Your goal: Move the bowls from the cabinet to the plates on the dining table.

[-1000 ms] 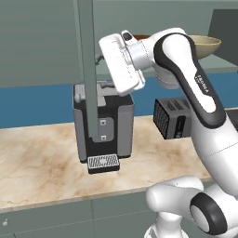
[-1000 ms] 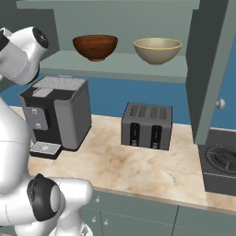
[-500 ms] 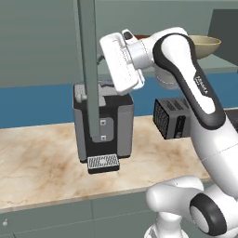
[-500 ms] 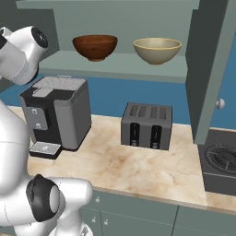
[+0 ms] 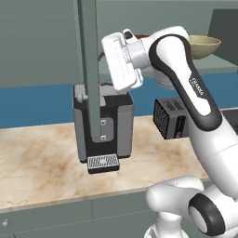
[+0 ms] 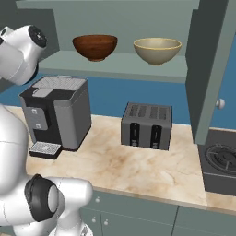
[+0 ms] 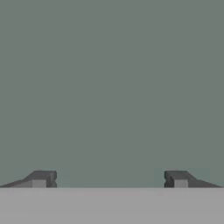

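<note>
Grey-green cabinet doors open | gripper jaws wide, empty | brown bowl; olive bowl side by side on shelf

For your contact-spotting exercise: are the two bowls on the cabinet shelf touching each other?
Apart. The right base view shows bare shelf between the brown bowl and the pale bowl.

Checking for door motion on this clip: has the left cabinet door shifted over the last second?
No. In the left base view the cabinet door edge has stayed at the same place across the coffee machine.
</note>
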